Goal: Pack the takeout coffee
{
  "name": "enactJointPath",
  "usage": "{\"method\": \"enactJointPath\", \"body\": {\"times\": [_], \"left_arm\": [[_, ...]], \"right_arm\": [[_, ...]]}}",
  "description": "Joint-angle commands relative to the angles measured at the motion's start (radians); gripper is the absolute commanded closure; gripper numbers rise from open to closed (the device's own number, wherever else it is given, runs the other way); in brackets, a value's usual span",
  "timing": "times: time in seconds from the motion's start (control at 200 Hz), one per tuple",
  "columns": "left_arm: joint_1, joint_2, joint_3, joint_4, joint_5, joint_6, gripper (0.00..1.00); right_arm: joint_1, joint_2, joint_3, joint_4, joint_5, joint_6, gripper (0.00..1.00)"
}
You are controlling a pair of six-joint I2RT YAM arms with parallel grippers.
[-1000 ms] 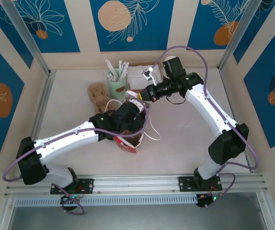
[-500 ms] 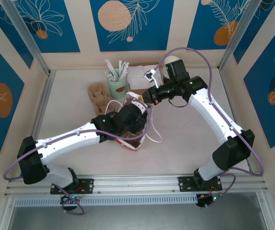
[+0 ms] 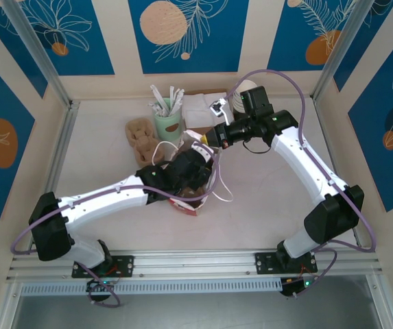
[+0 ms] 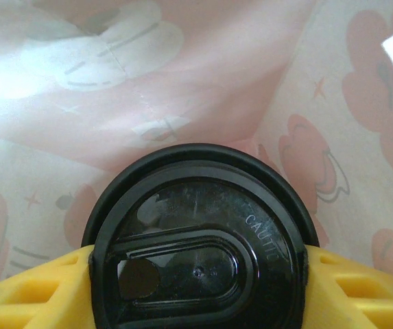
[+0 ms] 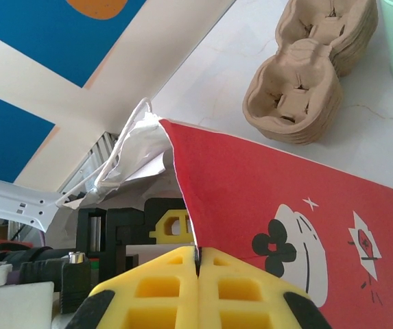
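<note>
Two yellow fingers of the left gripper press against opposite sides of the takeout coffee, a small dark cup under a round black plastic lid. The gripper is closed only as far as the lid's width allows. In the left wrist view the lid sits in the lower middle of the frame, its sip hole at lower left. Behind it, filling the upper part, is the pale pink printed inside of the bag. From above, the left gripper is sunk into the mouth of the red paper bag with cartoon print at the centre of the white table, so the coffee sits inside the bag. The left arm runs from its base at lower left diagonally up to the centre, lying low with its wrist bent down into the bag. The right arm rises from lower right, folds at its elbow on the right and reaches leftward. The right gripper sits just above the bag's upper rim. In the right wrist view this gripper is fully closed, pinching the bag's red edge between its pads. A stack of brown moulded-pulp cup carriers lies at upper right there. A mint-green cup of white stirrers stands beside the carriers near the back wall.
</note>
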Motion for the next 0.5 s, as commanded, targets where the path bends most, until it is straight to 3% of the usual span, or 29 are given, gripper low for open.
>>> {"method": "enactJointPath", "body": {"times": [0.0, 0.495], "left_arm": [[-0.010, 0.000, -0.024, 0.095, -0.005, 0.010, 0.41], [-0.010, -0.011, -0.050, 0.060, -0.052, -0.024, 0.41]], "right_arm": [[-0.005, -0.011, -0.011, 0.016, -0.078, 0.037, 1.00], [-0.007, -0.015, -0.010, 0.003, -0.096, 0.001, 1.00]]}}
